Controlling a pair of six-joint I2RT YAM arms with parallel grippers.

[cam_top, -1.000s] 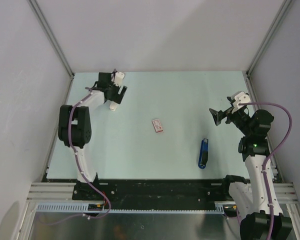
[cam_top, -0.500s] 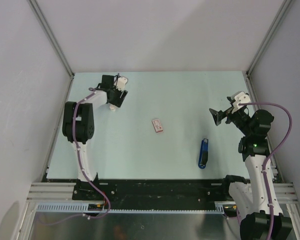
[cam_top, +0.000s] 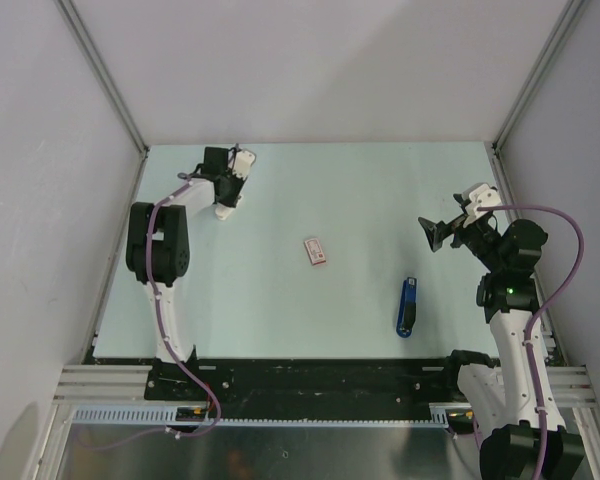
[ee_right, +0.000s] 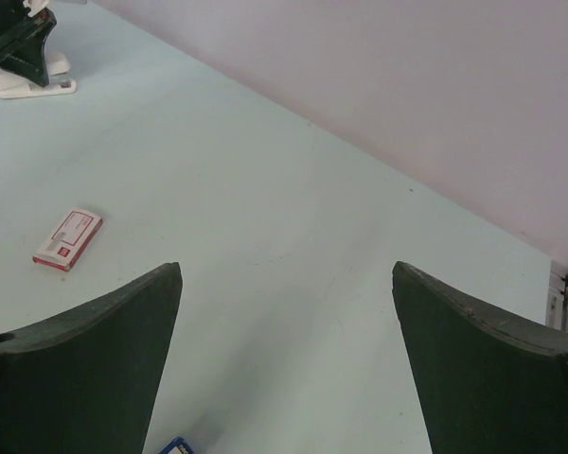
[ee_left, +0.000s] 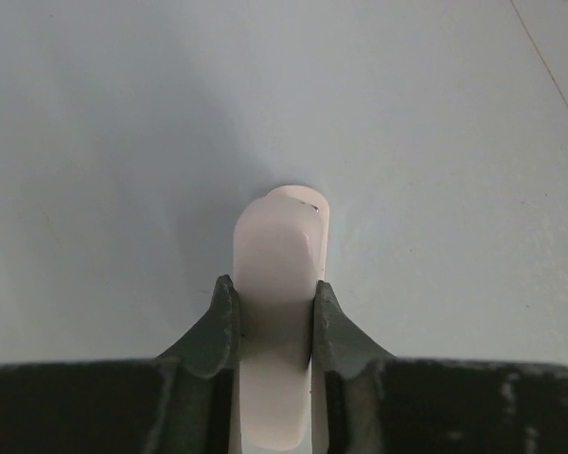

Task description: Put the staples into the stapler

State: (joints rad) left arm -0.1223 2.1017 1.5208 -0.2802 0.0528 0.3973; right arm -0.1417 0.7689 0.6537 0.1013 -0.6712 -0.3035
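Currently your left gripper (ee_left: 274,287) pinches a pale rounded stapler (ee_left: 284,236) at the far-left corner of the table (cam_top: 380,200), probably to load it with staples; right gripper (ee_right: 286,270) gapes empty.

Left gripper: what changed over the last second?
The left gripper settled over the small pale rounded stapler and shut on it. The open right gripper, pink-and-white cardboard box and slim blue stapler stayed put.

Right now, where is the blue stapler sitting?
In the top view the blue stapler lies untouched on the right half of the table, nearer the arm bases than both the pink-and-white staple box to its left and the open right end effector.
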